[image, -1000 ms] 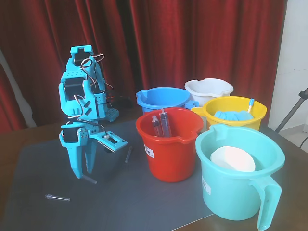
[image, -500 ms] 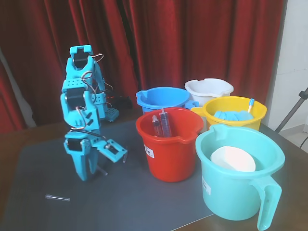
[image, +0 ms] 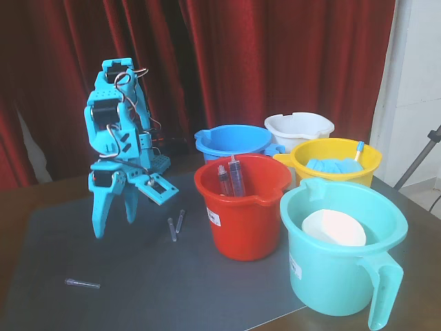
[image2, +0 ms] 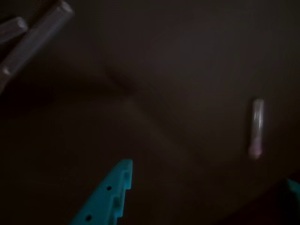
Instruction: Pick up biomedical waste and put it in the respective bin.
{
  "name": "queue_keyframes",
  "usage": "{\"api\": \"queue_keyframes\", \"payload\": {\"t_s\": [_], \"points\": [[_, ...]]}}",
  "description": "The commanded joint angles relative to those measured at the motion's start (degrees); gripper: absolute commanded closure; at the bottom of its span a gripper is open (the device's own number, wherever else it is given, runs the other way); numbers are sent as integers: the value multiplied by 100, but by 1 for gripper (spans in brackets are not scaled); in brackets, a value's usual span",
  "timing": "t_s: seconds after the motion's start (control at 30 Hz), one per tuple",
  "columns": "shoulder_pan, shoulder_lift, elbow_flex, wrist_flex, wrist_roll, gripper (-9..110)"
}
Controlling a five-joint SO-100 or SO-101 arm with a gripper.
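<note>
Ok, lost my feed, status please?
Gripper open, empty, above mat. Two tubes beside red bucket, a third near front edge. Nothing in the way.

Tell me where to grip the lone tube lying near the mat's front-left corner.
Grip the lone tube at mid-length, descending from above with the jaws across its narrow width. It lies flat on the mat, clear of other things, so only its long sides offer the gripper purchase.
</note>
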Motion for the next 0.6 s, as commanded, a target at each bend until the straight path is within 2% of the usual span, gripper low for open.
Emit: {"api": "queue_keyframes", "payload": {"t_s": [0.0,0.1,0.27,0.57], "points": [[-281,439,-114,149,281,69],[-659,422,-79,132,475,69],[-1318,413,-114,88,1389,68],[-1538,404,9,141,1441,68]]}}
